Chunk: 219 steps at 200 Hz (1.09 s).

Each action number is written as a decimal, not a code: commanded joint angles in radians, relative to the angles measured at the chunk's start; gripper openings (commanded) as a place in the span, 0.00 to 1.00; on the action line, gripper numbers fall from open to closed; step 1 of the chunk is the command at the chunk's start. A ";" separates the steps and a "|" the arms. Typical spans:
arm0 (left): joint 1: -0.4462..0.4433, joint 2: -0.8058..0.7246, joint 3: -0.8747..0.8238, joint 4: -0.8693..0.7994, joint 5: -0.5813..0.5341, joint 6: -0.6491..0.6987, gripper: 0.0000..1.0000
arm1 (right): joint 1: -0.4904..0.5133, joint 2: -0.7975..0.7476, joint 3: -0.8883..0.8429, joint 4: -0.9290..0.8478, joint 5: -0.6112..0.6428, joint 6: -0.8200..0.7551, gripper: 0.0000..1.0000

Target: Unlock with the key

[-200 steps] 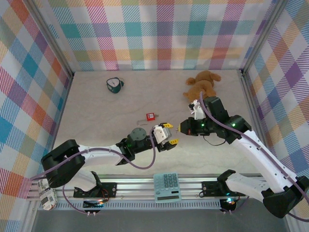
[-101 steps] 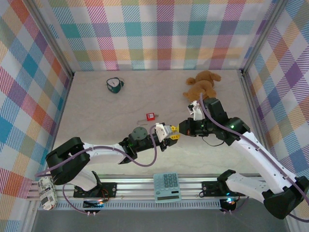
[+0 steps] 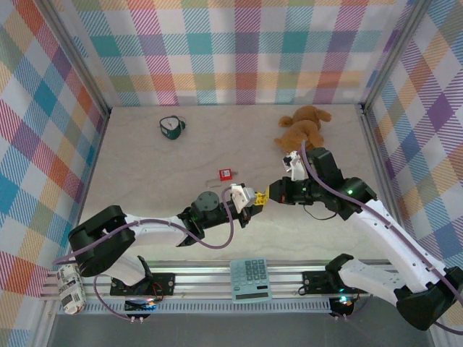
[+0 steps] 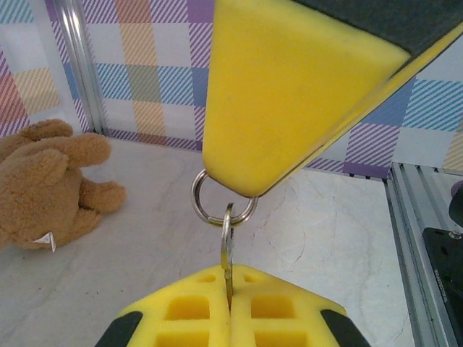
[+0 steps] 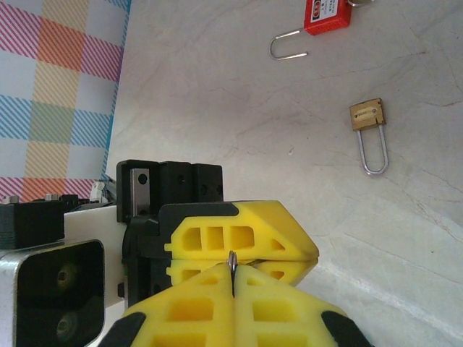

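Walls [image 3: 239,50] plaid in pink, teal, orange, purple, yellow and blue on white; table [image 3: 145,166] cream with faint grey marbling; bear [image 3: 302,126] tan-brown with a white tag; red padlock [image 5: 329,18] with a white label; brass padlock [image 5: 367,116] with a silver shackle; key [image 4: 226,249] dull silver, ring [image 4: 197,201] brighter silver; fingers [image 4: 289,87] yellow; arms [image 3: 152,231] black and white; cables [image 3: 217,244] purple; calculator [image 3: 250,279] teal, pale keys; round object [image 3: 171,127] dark green, white-faced.

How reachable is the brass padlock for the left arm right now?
Probably not yet. Bare table surrounds the brass padlock, but the left gripper is shut on the key, and the right gripper looks shut on its ring, tying both arms together.
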<state>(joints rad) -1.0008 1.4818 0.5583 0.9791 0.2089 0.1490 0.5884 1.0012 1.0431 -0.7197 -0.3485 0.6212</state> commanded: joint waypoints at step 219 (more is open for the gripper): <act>0.131 -0.106 0.030 -0.085 0.391 -0.394 0.00 | -0.029 -0.104 -0.257 0.385 -0.162 -0.354 0.34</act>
<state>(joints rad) -0.8742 1.3994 0.5465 0.8883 0.5030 -0.1951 0.5648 0.9142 0.7898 -0.4286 -0.4461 0.3111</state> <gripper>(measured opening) 0.049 0.339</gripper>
